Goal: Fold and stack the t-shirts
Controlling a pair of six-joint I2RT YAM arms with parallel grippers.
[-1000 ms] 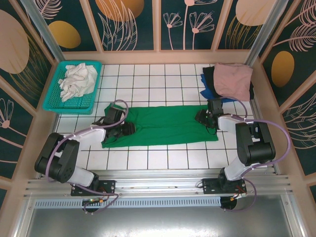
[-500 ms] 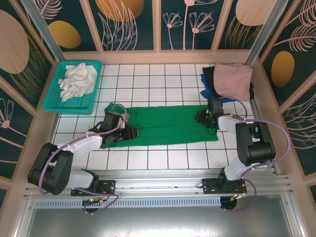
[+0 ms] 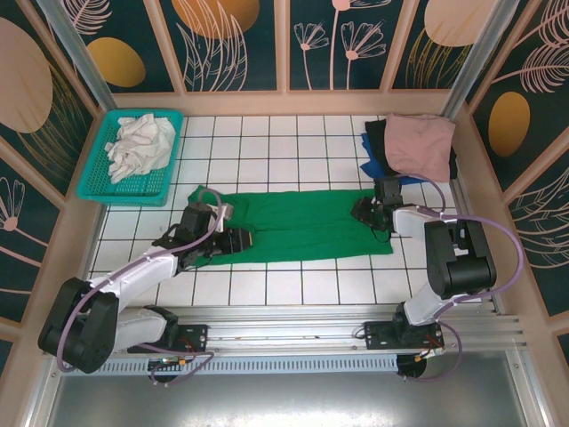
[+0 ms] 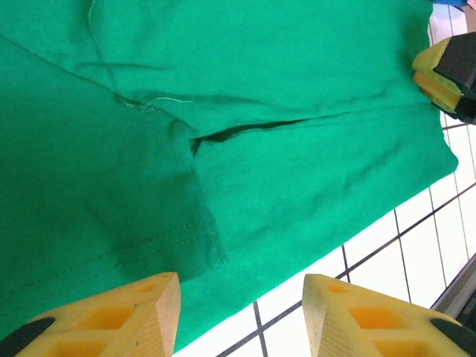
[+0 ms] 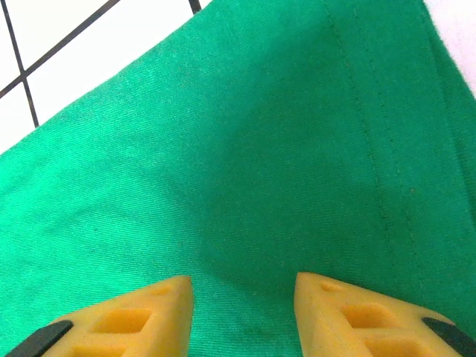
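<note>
— While it lies folded lengthwise into a long band, where is the green shirt [image 3: 302, 227]?
— Flat across the middle of the tiled tabletop [image 3: 293, 142], running left to right.
— And the other shirts?
— Stacked in the far right corner: the pink shirt [image 3: 422, 142] on top, the black shirt [image 3: 377, 135] and blue shirt [image 3: 373, 166] showing under it at its left side.
— The grippers?
— The left gripper [image 4: 239, 288] sits over the band's left end, at its near hem, jaws apart with nothing between them. The right gripper [image 5: 242, 286] rests on the right end, its jaws likewise spread over flat cloth, gripping nothing.
— Anything else?
— A teal basket [image 3: 102, 187] in the far left corner, holding crumpled white cloth [image 3: 140, 147].
</note>
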